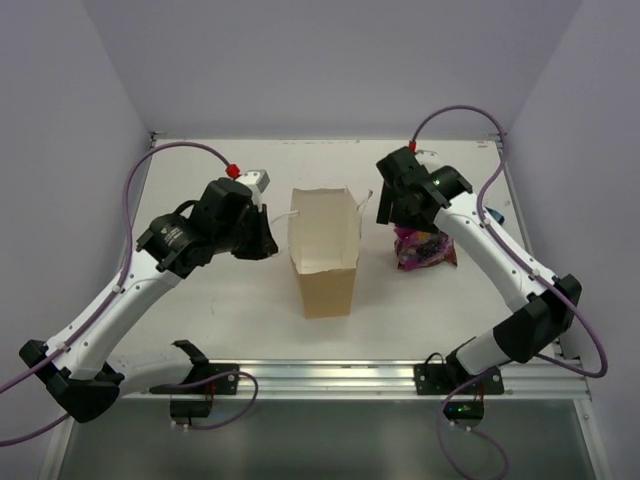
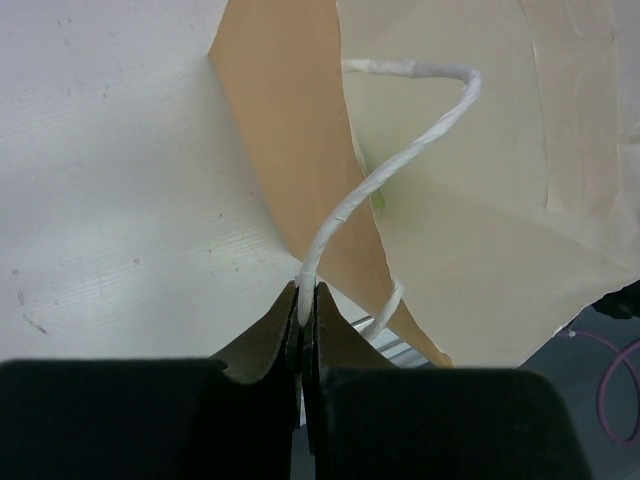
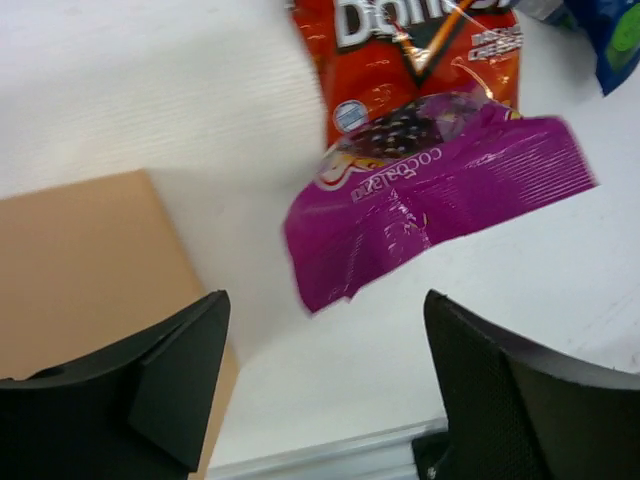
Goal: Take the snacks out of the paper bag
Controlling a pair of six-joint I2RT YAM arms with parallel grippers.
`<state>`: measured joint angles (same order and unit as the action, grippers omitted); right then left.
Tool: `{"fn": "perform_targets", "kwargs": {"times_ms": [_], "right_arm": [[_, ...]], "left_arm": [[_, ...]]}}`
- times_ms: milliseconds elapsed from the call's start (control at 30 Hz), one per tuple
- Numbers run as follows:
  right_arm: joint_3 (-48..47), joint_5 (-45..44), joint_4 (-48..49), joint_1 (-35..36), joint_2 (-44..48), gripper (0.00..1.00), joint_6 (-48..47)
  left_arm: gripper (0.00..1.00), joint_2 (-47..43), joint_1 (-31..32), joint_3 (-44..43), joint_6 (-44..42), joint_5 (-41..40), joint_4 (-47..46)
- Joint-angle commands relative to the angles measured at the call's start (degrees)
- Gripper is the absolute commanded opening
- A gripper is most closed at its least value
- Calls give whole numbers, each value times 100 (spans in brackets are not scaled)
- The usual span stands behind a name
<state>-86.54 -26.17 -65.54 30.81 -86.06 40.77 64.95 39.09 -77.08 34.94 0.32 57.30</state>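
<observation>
Tan kraft paper bag (image 1: 328,285) stands upright and open-topped on the table (image 1: 200,320), between your two arms. Your left gripper (image 2: 303,305) is clenched on the bag's white cord handle (image 2: 400,165), pinching it just beside the bag's wall. Your right gripper (image 3: 325,300) hangs released, jaws spread wide and grasping nothing, above the purple packet (image 3: 440,200). That packet lies just right of the bag, overlapping the red-orange Doritos bag (image 3: 410,70). A blue packet (image 3: 615,40) sits just beyond them.
</observation>
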Motion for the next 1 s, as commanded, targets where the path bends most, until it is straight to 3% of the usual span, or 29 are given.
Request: {"fn": "perform_targets", "kwargs": {"times_ms": [0,33,200,300,400,533,800,967], "right_arm": [[-1745,-249,-1090,557,195,82,344],[-2161,-135,-1275,706,21,87,317],[-4935,-80,-2032,1321,-911,86,-77],[-5609,120,-1860,1673,-1316,82,-525],[-5025,830,-1079,1902,-1247,77,-877],[-4399,1105,-716,2175,-1352,71,-808],[-3046,1017,-259,2202,-1018,53,-439],[-2728,1131,-301,2210,-1114,44,-360]], "left_arm": [[0,-88,11,35,-285,162,-158],[0,-53,11,18,-321,153,-166],[0,255,11,-289,-426,135,-140],[0,308,11,-212,-426,135,-271],[0,282,20,8,-330,153,-473],[0,299,11,79,-216,100,-641],[0,89,11,-255,127,-444,-439],[0,-149,11,-80,355,-498,-421]]}}
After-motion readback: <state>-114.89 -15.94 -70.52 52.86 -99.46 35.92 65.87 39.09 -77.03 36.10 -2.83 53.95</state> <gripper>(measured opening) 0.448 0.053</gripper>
